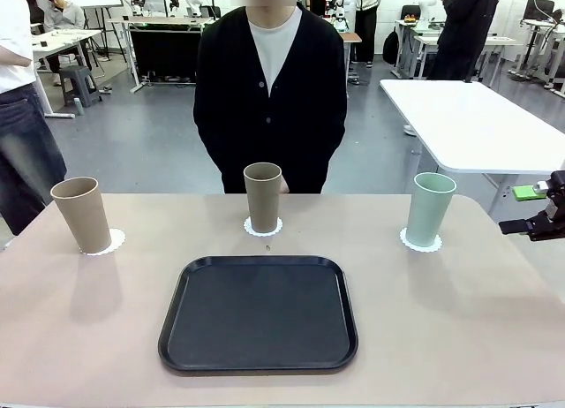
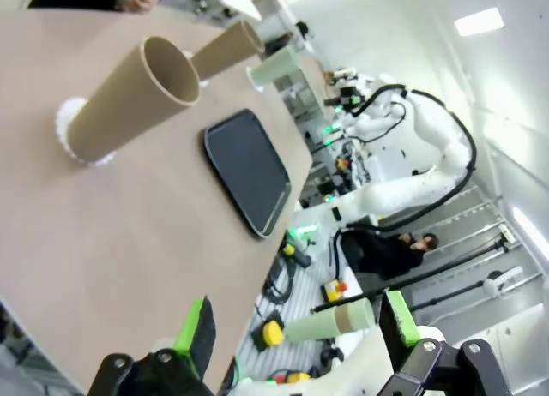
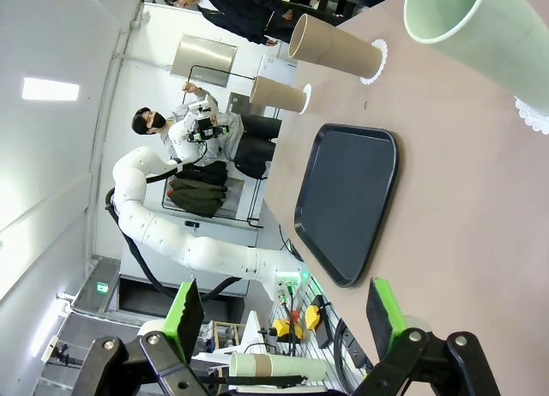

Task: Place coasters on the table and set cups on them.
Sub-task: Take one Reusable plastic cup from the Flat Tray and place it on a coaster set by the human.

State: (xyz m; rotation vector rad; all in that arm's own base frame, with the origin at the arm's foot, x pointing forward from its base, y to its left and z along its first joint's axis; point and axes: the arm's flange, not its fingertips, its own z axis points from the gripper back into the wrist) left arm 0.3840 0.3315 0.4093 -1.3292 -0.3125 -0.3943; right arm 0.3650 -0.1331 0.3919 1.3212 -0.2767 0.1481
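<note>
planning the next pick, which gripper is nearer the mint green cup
Right. The right gripper hangs open just off the table's right edge, beside the mint green cup; the left gripper, also open, sits beyond the far-left tan cup.

place: robotics lab | evidence: white worktables [image 1: 468, 117] on a grey floor [image 1: 141, 134]; other robot rigs along the far wall; people [image 1: 62, 15] seated and standing at benches; ceiling strip lights [image 2: 479, 21]

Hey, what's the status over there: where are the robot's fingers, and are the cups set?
Both grippers open, empty, clear of the table. Three cups upright, each on its own coaster. Black tray bare, nothing in the way.
</note>
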